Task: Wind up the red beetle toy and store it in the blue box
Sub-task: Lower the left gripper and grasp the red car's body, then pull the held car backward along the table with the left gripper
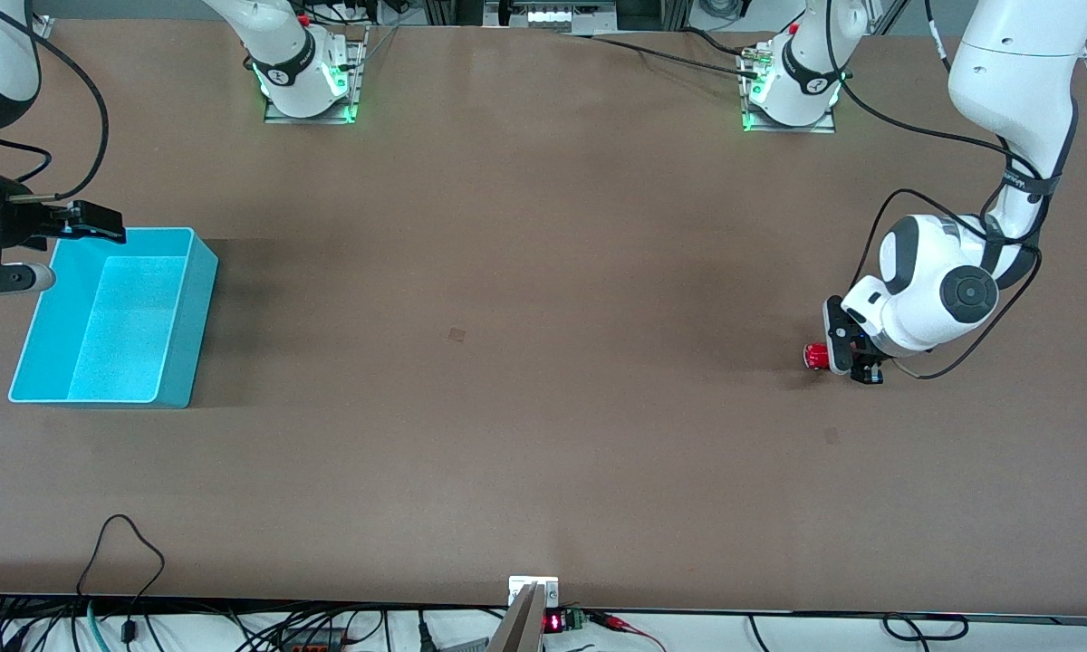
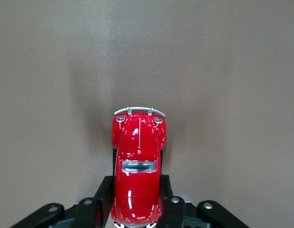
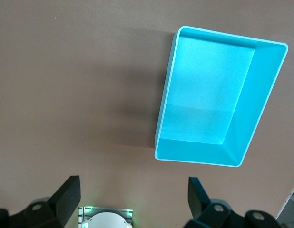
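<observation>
Wide bare table (image 1: 507, 272) stretches between the toy car (image 1: 815, 356) at the left arm's end and the blue box (image 1: 181, 312) at the right arm's end, nothing standing on it. The box's mouth lies uncovered, though the right gripper (image 1: 50, 249) hangs over its rim at one corner.

Red beetle toy (image 2: 137, 183): glossy red body, silvery windows, chrome bumper and headlight rings, thin light line down the hood. Blue box (image 1: 197, 299): turquoise walls, paler rim, speckled light-blue floor. Worktop (image 1: 525, 380): flat matte brown with a couple of small darker square marks. Left claw (image 1: 841, 349): black fingers on a white and black wrist. Right claw (image 3: 132, 194): black fingers. Arms are white with black joints and black cables; both bases glow green.
</observation>
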Controlling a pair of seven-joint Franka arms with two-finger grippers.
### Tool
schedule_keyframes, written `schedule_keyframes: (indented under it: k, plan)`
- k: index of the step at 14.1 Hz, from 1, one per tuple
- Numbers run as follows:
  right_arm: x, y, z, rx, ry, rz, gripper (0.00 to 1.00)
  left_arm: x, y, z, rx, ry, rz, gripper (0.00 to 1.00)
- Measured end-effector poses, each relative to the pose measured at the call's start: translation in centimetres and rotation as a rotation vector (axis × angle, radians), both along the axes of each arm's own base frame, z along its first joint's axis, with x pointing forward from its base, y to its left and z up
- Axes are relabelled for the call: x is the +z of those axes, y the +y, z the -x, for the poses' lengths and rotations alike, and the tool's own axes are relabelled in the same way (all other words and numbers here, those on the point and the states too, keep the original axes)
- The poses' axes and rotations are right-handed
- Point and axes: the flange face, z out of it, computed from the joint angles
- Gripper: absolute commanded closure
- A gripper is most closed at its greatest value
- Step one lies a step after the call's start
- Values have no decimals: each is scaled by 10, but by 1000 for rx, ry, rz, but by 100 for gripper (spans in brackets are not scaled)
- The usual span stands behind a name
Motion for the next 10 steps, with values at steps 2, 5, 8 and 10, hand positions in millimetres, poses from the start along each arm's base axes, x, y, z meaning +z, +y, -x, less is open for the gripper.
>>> schedule_keyframes:
  k: [2, 5, 8, 10]
  plan:
    - [0, 0, 0, -1, 2, 0, 0, 0, 0, 0, 0, 0, 0, 86]
    - [0, 1, 0, 0, 3, 0, 0, 0, 7, 0, 11, 1, 0, 86]
    - [0, 5, 0, 7, 3, 0, 0, 0, 53, 3, 39, 1, 1, 86]
    - [0, 7, 0, 10, 3, 0, 0, 0, 99, 9, 44, -4, 3, 86]
